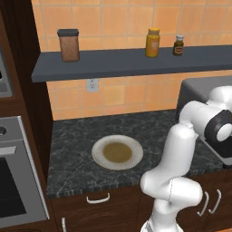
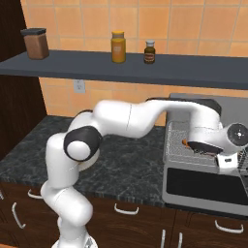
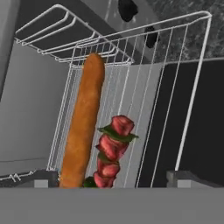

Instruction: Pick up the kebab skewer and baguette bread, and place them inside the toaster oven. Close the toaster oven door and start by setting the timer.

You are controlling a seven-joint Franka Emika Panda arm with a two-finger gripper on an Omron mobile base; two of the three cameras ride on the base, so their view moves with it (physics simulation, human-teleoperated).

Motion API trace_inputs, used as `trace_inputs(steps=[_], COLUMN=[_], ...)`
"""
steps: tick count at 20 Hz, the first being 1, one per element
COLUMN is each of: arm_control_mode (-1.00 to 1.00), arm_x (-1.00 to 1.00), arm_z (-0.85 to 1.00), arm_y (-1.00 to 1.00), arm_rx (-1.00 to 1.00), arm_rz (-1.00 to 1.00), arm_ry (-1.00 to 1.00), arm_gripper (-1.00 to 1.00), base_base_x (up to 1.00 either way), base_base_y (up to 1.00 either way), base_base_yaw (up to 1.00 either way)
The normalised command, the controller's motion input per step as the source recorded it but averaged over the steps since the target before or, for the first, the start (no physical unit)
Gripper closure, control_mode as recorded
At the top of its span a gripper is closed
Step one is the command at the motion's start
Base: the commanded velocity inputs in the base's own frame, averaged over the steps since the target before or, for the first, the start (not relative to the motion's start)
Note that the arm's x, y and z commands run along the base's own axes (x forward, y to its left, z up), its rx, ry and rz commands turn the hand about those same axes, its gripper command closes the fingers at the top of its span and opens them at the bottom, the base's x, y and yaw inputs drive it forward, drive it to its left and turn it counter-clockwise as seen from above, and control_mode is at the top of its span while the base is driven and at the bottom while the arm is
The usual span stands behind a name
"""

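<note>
The arm [image 2: 121,121] is glossy white, built of rounded, tube-like segments with smooth bulging shoulders. Dark grey to black bands and round caps mark its joints [image 2: 80,144]. At the right of the right base view, a white wrist carries a dark circular disc [image 2: 238,131].

The baguette bread [image 3: 83,127] is orange-brown, the kebab skewer [image 3: 113,151] red-chunked with green slips between. The wire rack [image 3: 144,87] is white, and the toaster oven [image 2: 203,186] is grey with a dark glass door. The counter [image 1: 81,136] is black, mottled grey (like marble). The plate [image 1: 118,152] is cream with an olive-brown centre. Wall tiles [image 1: 122,18] are orange.
</note>
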Motion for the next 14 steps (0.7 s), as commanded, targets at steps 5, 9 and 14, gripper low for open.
trace_inputs(steps=[5, 9, 14], arm_control_mode=[-1.0, -1.0, -1.0], arm_x=[-0.26, -0.14, -0.06], arm_z=[0.0, 0.0, 0.0], arm_y=[-0.01, -0.01, -0.27], arm_rx=[-0.2, -0.25, -0.18], arm_rz=[0.56, 0.49, 0.41], arm_ry=[-0.24, -0.25, -0.27], arm_gripper=[-1.0, -1.0, -1.0], base_base_x=[0.0, 0.0, 0.0], base_base_y=[0.0, 0.0, 0.0], base_base_yaw=[0.0, 0.0, 0.0])
